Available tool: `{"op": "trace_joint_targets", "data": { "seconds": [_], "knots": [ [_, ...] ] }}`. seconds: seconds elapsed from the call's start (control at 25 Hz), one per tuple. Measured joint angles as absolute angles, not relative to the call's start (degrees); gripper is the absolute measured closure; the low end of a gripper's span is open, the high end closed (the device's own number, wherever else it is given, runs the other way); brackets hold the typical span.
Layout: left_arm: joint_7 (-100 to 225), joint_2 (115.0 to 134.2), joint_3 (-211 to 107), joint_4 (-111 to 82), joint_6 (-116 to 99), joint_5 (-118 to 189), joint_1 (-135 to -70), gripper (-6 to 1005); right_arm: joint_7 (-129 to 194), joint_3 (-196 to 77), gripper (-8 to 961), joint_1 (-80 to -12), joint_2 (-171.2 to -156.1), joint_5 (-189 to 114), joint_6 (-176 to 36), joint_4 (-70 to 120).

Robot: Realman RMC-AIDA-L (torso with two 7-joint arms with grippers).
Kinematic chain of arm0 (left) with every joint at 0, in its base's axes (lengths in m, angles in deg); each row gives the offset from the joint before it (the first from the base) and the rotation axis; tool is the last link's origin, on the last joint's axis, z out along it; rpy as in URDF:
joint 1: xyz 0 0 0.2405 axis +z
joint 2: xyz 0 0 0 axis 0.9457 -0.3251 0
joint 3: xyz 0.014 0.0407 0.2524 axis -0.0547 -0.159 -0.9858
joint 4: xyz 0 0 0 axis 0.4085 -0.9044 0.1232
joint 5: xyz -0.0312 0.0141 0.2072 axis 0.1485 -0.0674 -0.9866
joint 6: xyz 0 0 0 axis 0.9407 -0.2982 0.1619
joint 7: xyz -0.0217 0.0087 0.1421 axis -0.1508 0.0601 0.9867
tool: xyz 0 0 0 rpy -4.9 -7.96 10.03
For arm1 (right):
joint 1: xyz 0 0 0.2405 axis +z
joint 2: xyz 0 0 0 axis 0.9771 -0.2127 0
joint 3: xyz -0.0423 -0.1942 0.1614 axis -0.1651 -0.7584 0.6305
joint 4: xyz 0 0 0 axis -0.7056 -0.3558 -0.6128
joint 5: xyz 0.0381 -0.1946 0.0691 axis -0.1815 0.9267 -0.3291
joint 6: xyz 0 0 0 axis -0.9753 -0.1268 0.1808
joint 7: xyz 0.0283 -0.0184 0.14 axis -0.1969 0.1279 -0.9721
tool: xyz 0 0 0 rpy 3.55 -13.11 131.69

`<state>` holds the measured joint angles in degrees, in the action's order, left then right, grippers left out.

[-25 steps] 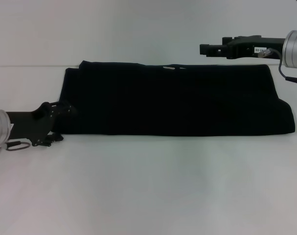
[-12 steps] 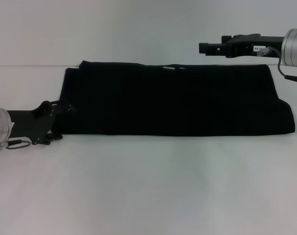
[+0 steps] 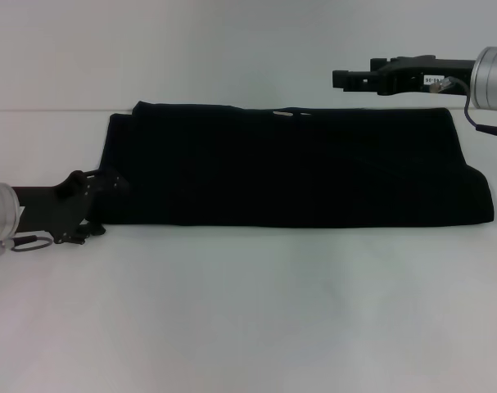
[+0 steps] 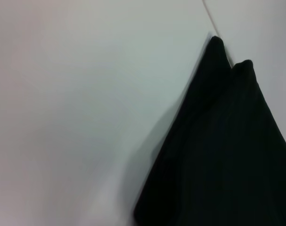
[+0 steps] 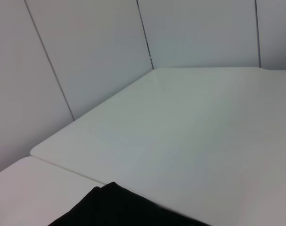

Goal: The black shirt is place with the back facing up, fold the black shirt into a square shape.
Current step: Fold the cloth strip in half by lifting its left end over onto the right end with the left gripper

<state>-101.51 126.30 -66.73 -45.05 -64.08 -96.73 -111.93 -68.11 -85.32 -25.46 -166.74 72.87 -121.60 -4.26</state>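
black shirt cropped by wrist views

A plain white table carries a single black shirt, folded into a long flat band lying across its far half. The left gripper rests low at the table surface, touching the shirt's near left corner.

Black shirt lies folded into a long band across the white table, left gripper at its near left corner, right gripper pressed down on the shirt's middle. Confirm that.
Not quite. In the head view the right gripper hangs beyond the black shirt's far edge, not on its middle. The band on the white table and the left gripper at its corner are correct.
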Motion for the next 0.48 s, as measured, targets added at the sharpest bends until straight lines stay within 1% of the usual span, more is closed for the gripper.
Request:
{"op": "trace_joint_targets", "data": {
  "seconds": [0.48],
  "knots": [
    [-101.51, 126.29, -66.82, -44.34, -62.13, -97.03, -112.38, 67, -68.13, -85.10, 38, -25.19, -166.49, 72.87, -121.78, -4.30]
  ]
}}
